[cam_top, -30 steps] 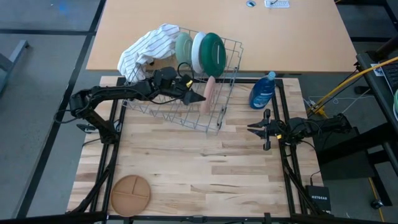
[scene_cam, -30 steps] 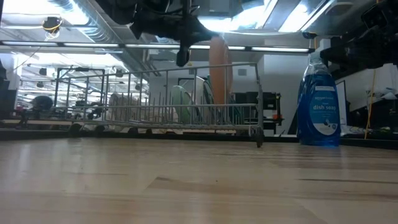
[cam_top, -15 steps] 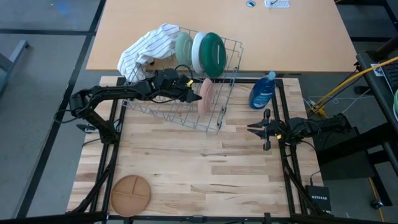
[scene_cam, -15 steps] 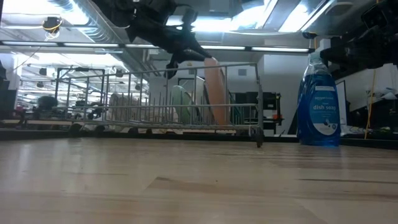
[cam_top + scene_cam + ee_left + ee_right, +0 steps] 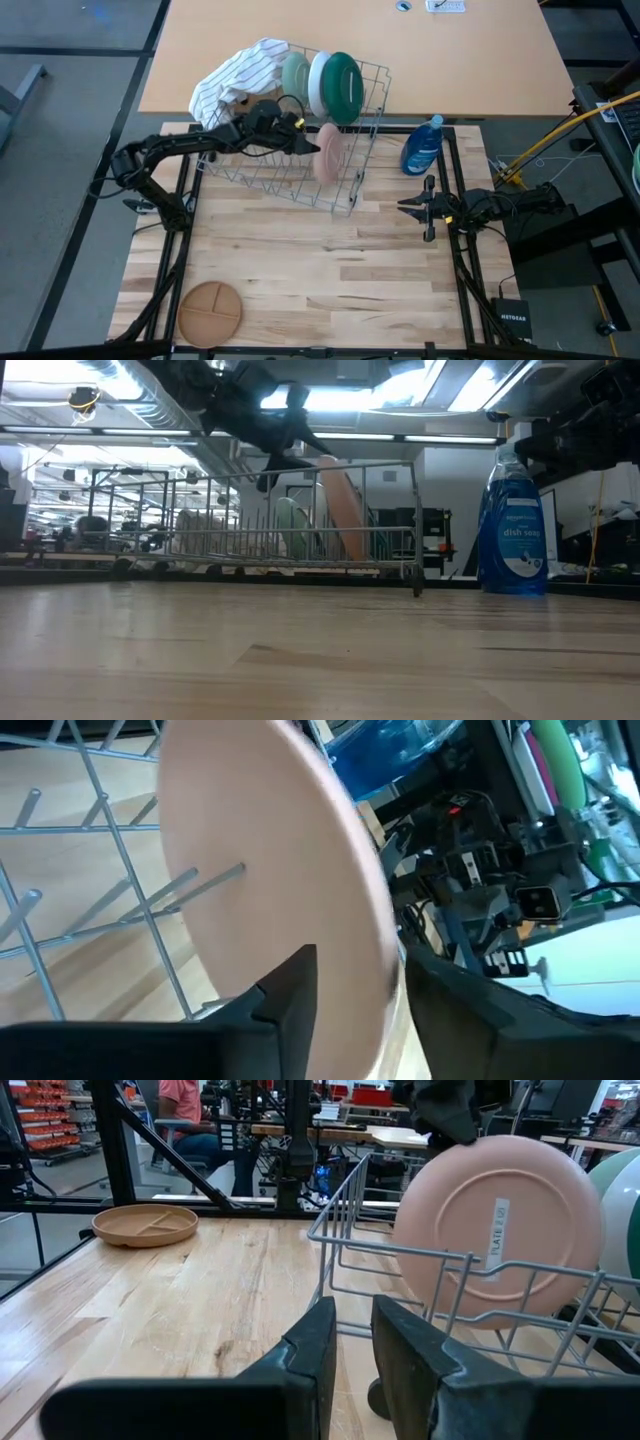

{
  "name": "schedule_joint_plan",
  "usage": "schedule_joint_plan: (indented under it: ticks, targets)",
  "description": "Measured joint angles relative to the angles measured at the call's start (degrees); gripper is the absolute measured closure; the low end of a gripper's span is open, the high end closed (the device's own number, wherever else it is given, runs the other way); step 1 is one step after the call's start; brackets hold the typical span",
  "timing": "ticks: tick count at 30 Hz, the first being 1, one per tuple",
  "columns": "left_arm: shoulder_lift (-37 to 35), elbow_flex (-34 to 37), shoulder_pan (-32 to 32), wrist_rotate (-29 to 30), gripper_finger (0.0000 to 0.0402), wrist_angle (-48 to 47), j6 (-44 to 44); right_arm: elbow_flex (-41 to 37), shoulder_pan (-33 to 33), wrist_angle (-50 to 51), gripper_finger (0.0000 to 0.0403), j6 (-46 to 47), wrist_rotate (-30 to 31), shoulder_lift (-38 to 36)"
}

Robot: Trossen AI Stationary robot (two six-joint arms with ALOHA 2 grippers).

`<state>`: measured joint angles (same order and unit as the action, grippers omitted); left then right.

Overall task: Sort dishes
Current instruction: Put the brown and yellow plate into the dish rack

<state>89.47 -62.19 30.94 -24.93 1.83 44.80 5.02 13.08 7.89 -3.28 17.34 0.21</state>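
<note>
One "PLATE" sticker on pink plate (image 5: 497,1230); left tool (image 5: 308,146) apart, right tool (image 5: 408,207) apart.

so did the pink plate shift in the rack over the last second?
Yes. In the high view the pink plate has tipped from edge-on to leaning, its face now showing, top toward the left gripper. The left gripper has opened.

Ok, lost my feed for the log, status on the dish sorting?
Left gripper open at pink plate, which leans in rack. Right gripper open, idle at table edge. Tan plate still on table.
</note>
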Motion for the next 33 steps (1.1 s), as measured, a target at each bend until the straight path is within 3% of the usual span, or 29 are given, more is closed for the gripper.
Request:
schedule_joint_plan:
  ticks: [9,24,29,33]
  targets:
    - [0.02,0.0,1.91,-3.84,0.0246,-1.45,-1.53,0.0,0.02,-0.01,0.0331,-0.01,0.0,0.02]
    - [-0.34,0.02,10.75,-23.25,0.0247,-1.29,-0.22,0.0,0.01,-0.01,0.0331,-0.01,0.0,0.0]
    - [-3.94,0.02,9.66,-26.91,0.0247,-2.17,-2.81,0.0,0.0,-0.03,0.0331,-0.01,-0.02,0.02]
    - [-9.61,0.02,7.0,-27.18,0.0247,-9.63,-6.69,0.0,0.0,-0.03,0.0331,-0.01,0.0,0.02]
